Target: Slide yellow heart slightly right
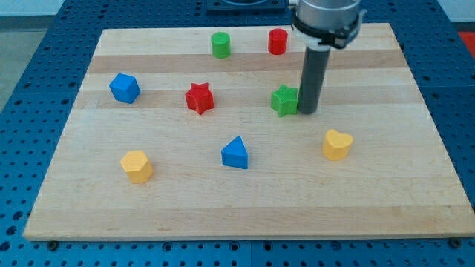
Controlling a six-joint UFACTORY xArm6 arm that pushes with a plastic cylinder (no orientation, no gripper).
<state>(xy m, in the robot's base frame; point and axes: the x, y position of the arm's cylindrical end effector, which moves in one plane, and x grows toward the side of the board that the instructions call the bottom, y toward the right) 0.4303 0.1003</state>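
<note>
The yellow heart lies on the wooden board at the view's right, below the middle. My tip stands on the board above and a little left of the heart, apart from it. The tip is right beside the green star, touching or nearly touching its right side.
A red star and a blue block lie to the view's left. A green cylinder and a red cylinder sit near the top edge. A blue triangle and a yellow block lie lower left.
</note>
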